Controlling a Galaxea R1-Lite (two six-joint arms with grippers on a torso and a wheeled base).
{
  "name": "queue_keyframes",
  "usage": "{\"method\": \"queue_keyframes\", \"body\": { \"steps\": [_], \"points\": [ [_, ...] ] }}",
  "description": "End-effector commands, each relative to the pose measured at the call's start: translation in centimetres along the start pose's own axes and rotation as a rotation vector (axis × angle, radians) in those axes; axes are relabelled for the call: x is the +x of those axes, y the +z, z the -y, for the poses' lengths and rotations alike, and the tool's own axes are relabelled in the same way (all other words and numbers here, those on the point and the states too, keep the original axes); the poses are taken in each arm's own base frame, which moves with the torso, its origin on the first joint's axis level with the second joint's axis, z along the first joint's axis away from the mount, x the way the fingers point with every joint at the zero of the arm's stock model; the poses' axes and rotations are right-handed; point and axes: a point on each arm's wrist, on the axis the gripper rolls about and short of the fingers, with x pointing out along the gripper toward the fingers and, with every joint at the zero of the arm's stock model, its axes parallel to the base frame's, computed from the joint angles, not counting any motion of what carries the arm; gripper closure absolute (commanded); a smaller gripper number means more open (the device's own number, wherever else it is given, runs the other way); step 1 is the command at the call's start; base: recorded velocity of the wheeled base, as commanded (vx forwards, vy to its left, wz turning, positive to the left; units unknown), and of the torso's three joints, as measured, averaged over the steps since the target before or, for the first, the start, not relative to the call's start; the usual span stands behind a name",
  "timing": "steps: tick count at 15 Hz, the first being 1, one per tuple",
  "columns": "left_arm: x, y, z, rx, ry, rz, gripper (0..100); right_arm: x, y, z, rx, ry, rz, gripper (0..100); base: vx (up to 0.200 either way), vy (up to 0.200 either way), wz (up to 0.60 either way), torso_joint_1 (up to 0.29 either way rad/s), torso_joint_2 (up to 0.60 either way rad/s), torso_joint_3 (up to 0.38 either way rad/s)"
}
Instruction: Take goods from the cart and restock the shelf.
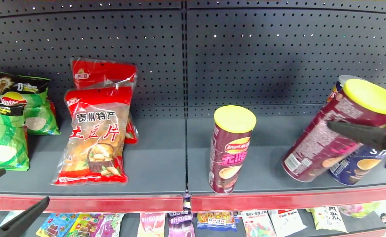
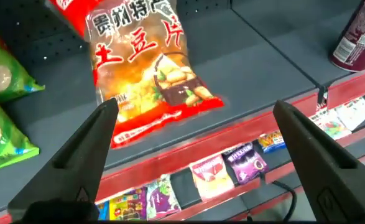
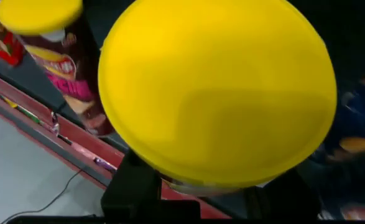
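A maroon chip can with a yellow lid (image 1: 327,138) hangs tilted over the right end of the grey shelf (image 1: 160,164). My right gripper (image 1: 341,121) is shut on it just below the lid. The right wrist view looks down on that lid (image 3: 216,93), with dark fingers (image 3: 132,193) beneath it. A second maroon can (image 1: 230,149) stands upright near the shelf's front edge, left of the held one; it appears again as the standing can (image 3: 51,37). My left gripper (image 1: 25,184) is open at the lower left, in front of the shelf, and its empty fingers (image 2: 89,155) frame the red lip.
A dark blue can (image 1: 357,168) stands behind the held one. Red potato-chip bags (image 1: 96,138) lean mid-left, with green chip bags (image 1: 5,138) at the far left. A red price rail (image 1: 245,200) edges the shelf. Small snack packets (image 1: 212,220) fill the lower shelf. Bare shelf lies between the cans.
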Motion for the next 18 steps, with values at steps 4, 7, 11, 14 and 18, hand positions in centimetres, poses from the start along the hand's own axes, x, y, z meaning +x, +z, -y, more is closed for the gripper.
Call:
{"method": "queue_keyframes", "body": {
  "steps": [4, 7, 11, 14, 18],
  "points": [
    [1.3, 0.3, 0.2, 0.008, -0.082, -0.048, 0, 12.4, 2.3, 0.9, 0.001, 0.122, -0.071, 100, 0.0, 0.0, 0.0, 0.0, 0.0, 0.0],
    [1.4, 0.3, 0.4, 0.013, -0.11, -0.058, 0, 15.8, 3.2, 1.3, -0.004, 0.155, -0.056, 100, 0.0, 0.0, 0.0, 0.0, 0.0, 0.0],
    [1.4, 0.4, 0.4, 0.014, -0.108, -0.054, 0, 18.9, 3.4, 1.5, -0.01, 0.16, -0.054, 100, 0.0, 0.0, 0.0, 0.0, 0.0, 0.0],
    [1.5, 0.3, 0.4, 0.013, -0.112, -0.06, 0, 20.4, 3.0, 0.1, -0.022, 0.201, -0.071, 100, 0.0, 0.0, 0.0, 0.0, 0.0, 0.0],
    [1.5, 0.3, 0.4, 0.013, -0.114, -0.061, 0, 21.9, 2.6, -0.5, -0.03, 0.216, -0.08, 100, 0.0, 0.0, 0.0, 0.0, 0.0, 0.0]
  ]
}}
